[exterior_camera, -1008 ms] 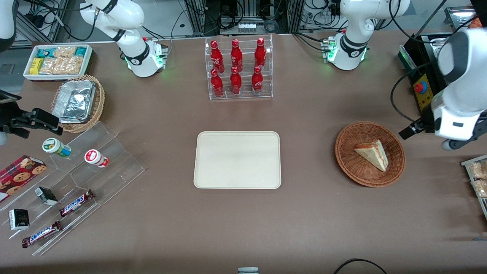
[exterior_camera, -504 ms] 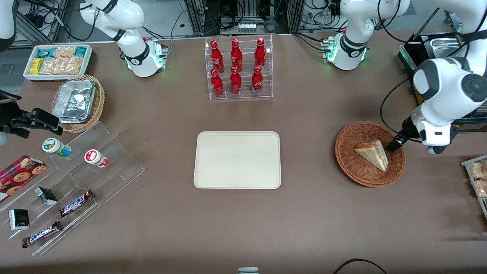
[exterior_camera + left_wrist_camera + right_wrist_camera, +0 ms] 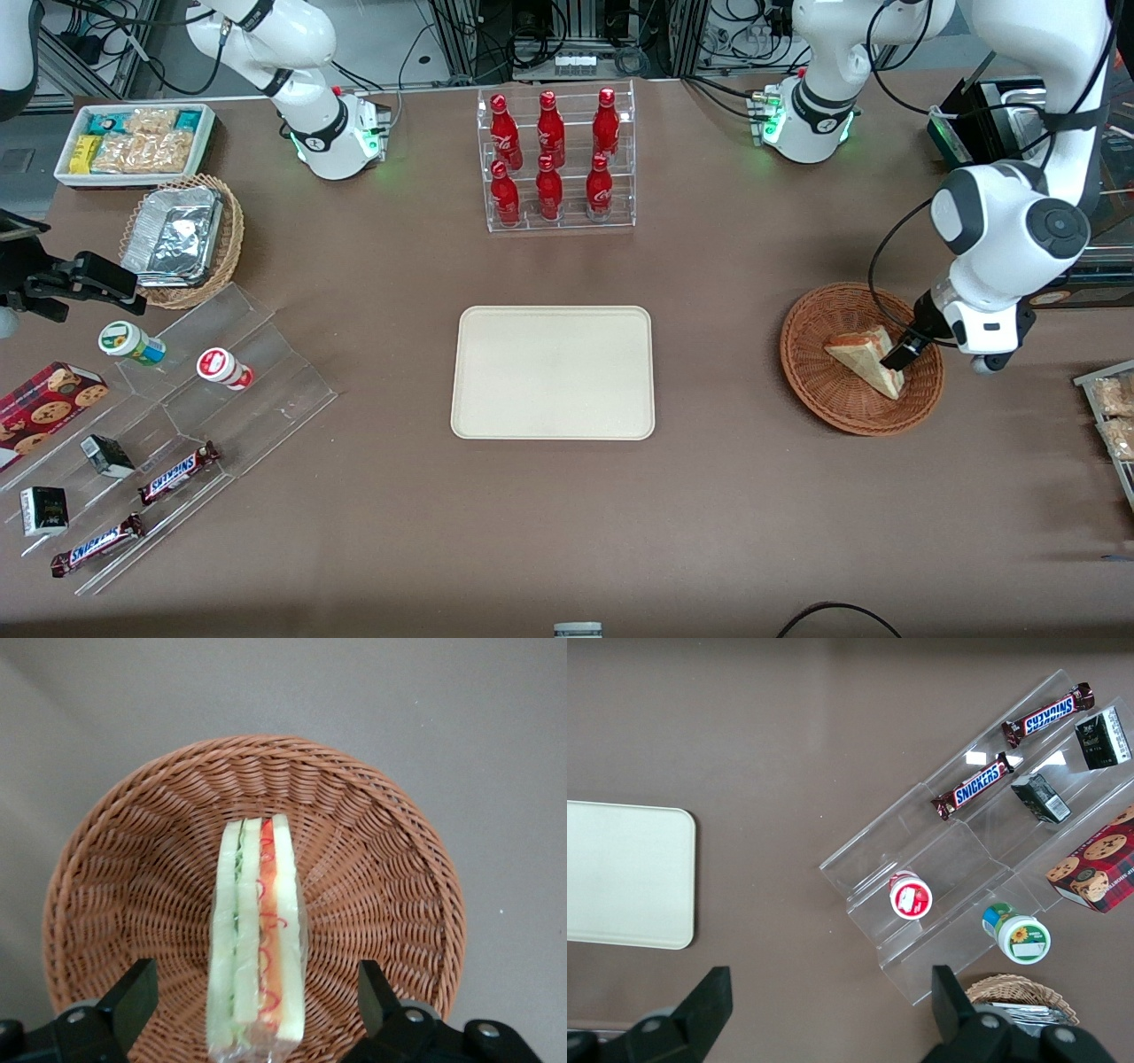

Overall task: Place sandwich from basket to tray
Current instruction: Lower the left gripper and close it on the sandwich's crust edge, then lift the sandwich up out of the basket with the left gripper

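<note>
The sandwich [image 3: 864, 356] [image 3: 257, 939], a plastic-wrapped white-bread wedge with red and green filling, lies in the round reddish-brown wicker basket [image 3: 824, 390] [image 3: 372, 868] toward the working arm's end of the table. My gripper [image 3: 897, 356] [image 3: 255, 997] hangs just above the basket, open. Its two dark fingers [image 3: 133, 997] stand wide apart, one on each side of the sandwich's thick end, with clear gaps to the bread. The cream-beige tray [image 3: 553, 372] lies flat at the table's middle, with nothing on it.
A clear rack of red bottles [image 3: 554, 159] stands farther from the camera than the tray. At the parked arm's end are a clear stepped snack stand [image 3: 177, 416], a tan basket with a foil container [image 3: 182, 237] and a white snack bin [image 3: 133, 142]. Packets [image 3: 1112, 416] lie beside the basket.
The left arm has come down; its gripper now straddles the sandwich over the basket. Sandwich, basket and tray have not moved.
</note>
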